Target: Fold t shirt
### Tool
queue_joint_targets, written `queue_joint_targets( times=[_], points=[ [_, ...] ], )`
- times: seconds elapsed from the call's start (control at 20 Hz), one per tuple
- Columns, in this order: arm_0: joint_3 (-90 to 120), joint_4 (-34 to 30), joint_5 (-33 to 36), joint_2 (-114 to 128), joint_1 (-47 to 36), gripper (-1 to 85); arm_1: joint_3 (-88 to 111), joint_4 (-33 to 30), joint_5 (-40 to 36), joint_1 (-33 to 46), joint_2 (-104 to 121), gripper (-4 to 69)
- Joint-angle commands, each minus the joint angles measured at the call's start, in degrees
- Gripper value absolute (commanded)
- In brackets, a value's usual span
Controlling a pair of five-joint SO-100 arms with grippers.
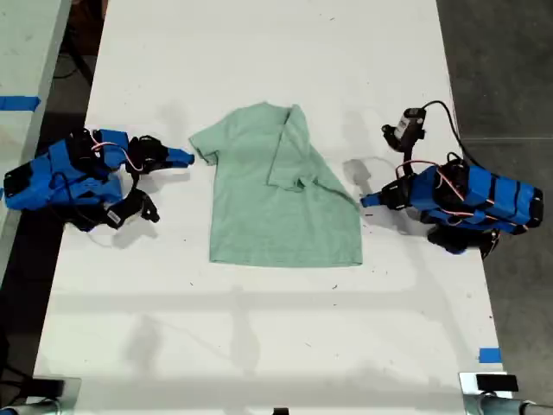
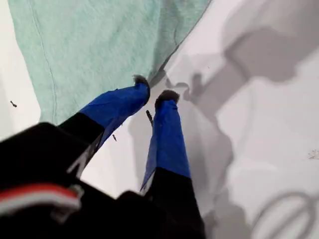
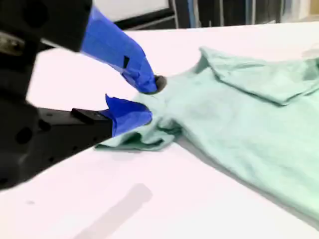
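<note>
Between my second gripper (image 3: pixel 144 102) tips: t shirt (image 1: pixel 281 190) sleeve, seemingly pinched (blurry) | my first gripper (image 2: pixel 154 97): parted, empty, at edge | next: fold sleeve inward

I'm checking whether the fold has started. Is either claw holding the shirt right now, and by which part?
My second gripper closes its claw on the t shirt at the unfolded sleeve's edge. My first gripper is open at the folded side's edge, holding nothing.

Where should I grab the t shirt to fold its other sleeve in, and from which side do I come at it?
Grip the unfolded sleeve of the t shirt, coming from the exterior view's left. That sleeve lies flat and sticks outward, while the opposite one is already folded over the body. My second gripper is already there, its jaws about the sleeve's edge; my first gripper sits at the far edge.
</note>
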Motion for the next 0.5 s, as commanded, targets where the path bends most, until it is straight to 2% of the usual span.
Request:
queue_joint_targets(
  times=[0.0,0.05,0.1,0.15,0.2,0.25,0.3,0.35,0.4,0.45],
  points=[
    [2.4,0.1,-15.0,0.5,8.4,15.9,3.1,0.1,1.1,0.6,0.6,5.7],
    [2.4,-0.5,-17.1,0.6,9.5,19.5,3.1,0.1,1.1,3.2,0.6,5.7],
    [2.4,-2.4,-16.1,0.6,9.5,20.3,3.1,0.1,-0.2,5.8,0.6,5.7],
    [2.4,-3.8,-13.7,0.6,9.5,27.6,3.1,0.1,-0.5,7.5,0.6,5.7],
    [2.4,-5.1,-7.2,0.6,9.9,30.0,3.1,0.1,-0.5,8.3,0.6,5.7],
    [2.4,-6.0,-5.3,0.6,8.1,15.2,3.1,0.1,-0.5,8.3,0.6,5.7],
    [2.4,-4.8,-8.3,0.6,4.1,8.1,3.1,0.1,-0.5,8.3,0.6,5.6],
    [2.4,-5.6,-10.8,0.6,2.5,4.0,3.1,0.1,-0.5,8.3,0.6,5.6],
    [2.0,-9.2,-10.2,0.7,1.7,-0.3,3.1,0.1,-0.5,8.6,0.6,5.6],
    [-1.8,-10.8,-7.5,0.3,-1.0,-0.3,3.1,0.1,-0.5,8.6,0.6,5.6]
  ],
)
